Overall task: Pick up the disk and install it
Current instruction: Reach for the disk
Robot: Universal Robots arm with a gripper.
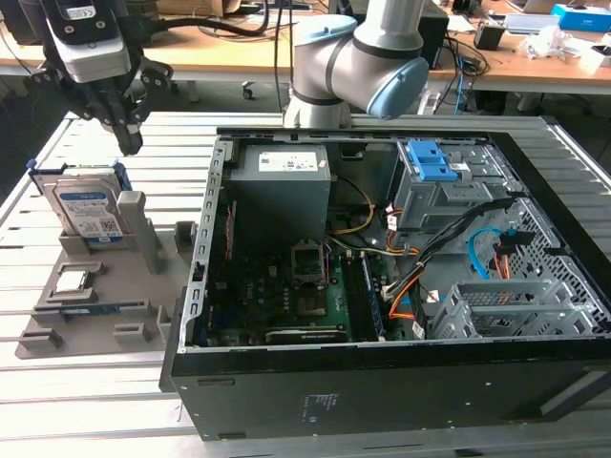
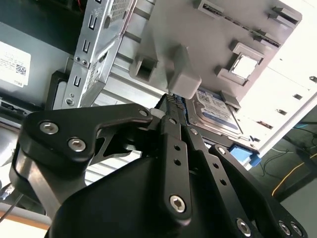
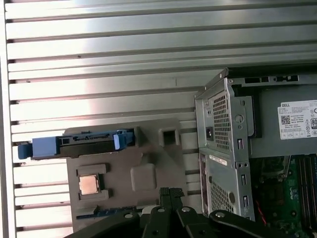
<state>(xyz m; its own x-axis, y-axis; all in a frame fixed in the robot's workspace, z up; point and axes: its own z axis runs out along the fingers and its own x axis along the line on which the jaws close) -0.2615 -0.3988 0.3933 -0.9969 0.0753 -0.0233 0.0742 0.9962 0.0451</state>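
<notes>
- The gripper (image 1: 130,145) is hanging fingertips-down over the far corner of the desk (image 1: 57,401) on the exterior view's left, with its fingers pressing together and nothing sitting between them
- The closed tips are showing the same way in both wrist views (image 2: 171,101) (image 3: 171,191)
- The disk (image 1: 88,208) is standing on edge, leaning back a little, in a slot at the far end of a grey holder (image 1: 129,277) that is lying on the desk
- Its white-and-blue label is facing the exterior camera, and blue rails are running along its sides
- In the exterior view the gripper is hovering above the disk's upper edge, toward that edge's end on the exterior view's right, near it but apart from it
- In the second wrist view the disk (image 2: 215,111) is lying just beyond the fingertips, partly behind a grey post of the holder (image 2: 208,39)
- In the first wrist view the disk (image 3: 86,144) is showing edge-on across the holder (image 3: 148,148), well clear of the tips
- A small square processor chip (image 1: 74,281) is sitting in a pocket of the holder nearer the exterior camera
- The open computer case (image 1: 382,382) is lying beside the holder on the exterior view's right, and a grey bay with a blue latch (image 1: 430,167) is sitting inside it
</notes>
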